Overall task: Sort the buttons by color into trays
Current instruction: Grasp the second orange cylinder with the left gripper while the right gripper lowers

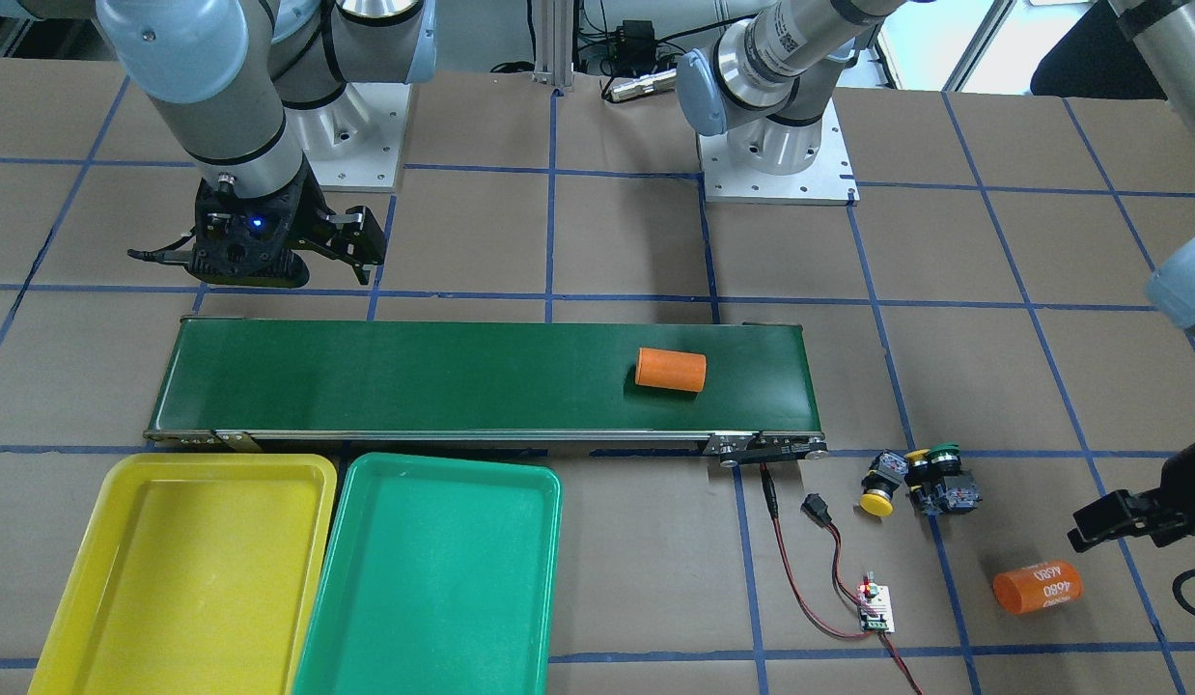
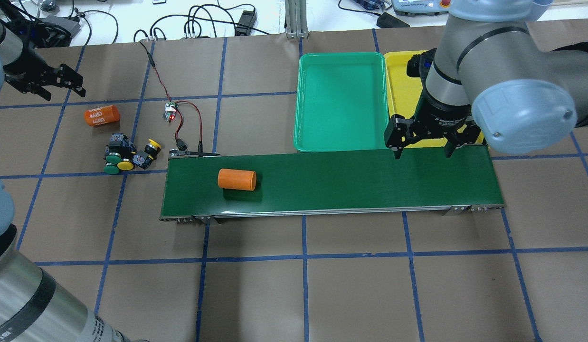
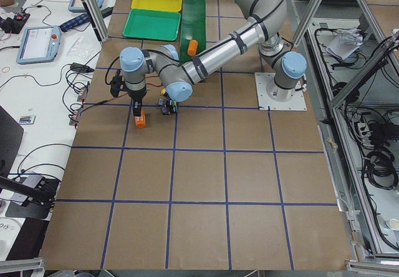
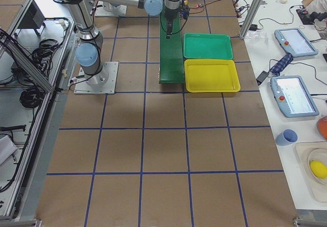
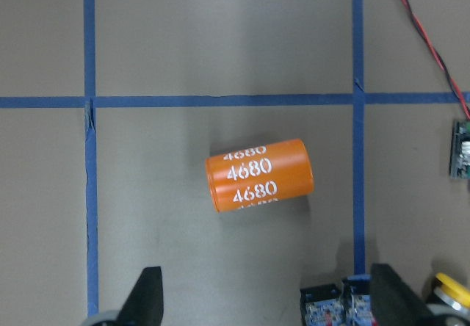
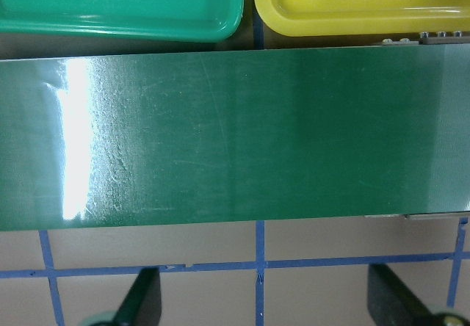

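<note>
**Q:** Where do the buttons point(image 2: 128, 154) lie?

**A:** In a tight cluster on the table point(image 2: 294, 285), just off the end of the conveyor belt point(image 2: 346, 183) on the robot's left, well apart from both trays. Two yellow caps and one green cap show plainly. The cluster is too crowded to count the rest with confidence. No button is in the yellow tray point(image 1: 187, 569) or the green tray point(image 1: 433, 579), so sorting appears not yet begun.

**Q:** And the grippers?

**A:** The left gripper point(image 5: 272, 296) hangs above the cylinder marked 4680 point(image 5: 258, 175), its jaws spread wide and empty. The buttons sit at the lower right edge of its wrist view, near but not beneath it. The right gripper point(image 2: 422, 148) hovers over the opposite end of the belt, jaws likewise wide and holding nothing.

**Q:** Why this arrangement?

**A:** Probably a relay. The trays lie side by side just beside the belt's far end, on the right arm's side, while the buttons lie on the left arm's side. The belt seemingly bridges the two. A plain orange cylinder point(image 2: 237, 179) lies on the belt near the button end. It and the circuit board point(image 2: 169, 111) are judged to be distractors.
</note>
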Robot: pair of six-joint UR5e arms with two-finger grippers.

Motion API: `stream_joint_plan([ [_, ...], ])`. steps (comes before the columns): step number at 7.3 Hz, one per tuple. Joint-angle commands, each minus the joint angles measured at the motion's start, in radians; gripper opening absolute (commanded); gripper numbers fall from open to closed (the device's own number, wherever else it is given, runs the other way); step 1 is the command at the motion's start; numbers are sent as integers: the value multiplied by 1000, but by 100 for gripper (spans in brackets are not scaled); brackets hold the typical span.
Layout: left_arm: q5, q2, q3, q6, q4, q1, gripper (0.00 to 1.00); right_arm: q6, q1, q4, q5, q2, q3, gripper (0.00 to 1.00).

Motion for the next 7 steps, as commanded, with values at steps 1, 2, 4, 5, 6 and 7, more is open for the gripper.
stream_joint_plan([
  [1,3,-85,46,-111,6,-27,100,0,1,-46,0,-3,33,100],
  [2,12,-111,73,-139,12,-39,100,-2,-1,-46,0,-3,33,100],
  [4,61,-128,86,-127,16,-48,100,-2,1,-46,0,-3,33,100],
  [5,66,-140,87,-127,18,-47,100,-2,1,-46,0,-3,35,100],
  [6,57,-148,87,-128,18,-48,100,-2,1,-46,0,-3,35,100],
  [7,57,-159,87,-125,20,-48,100,-2,1,-46,0,-3,35,100],
])
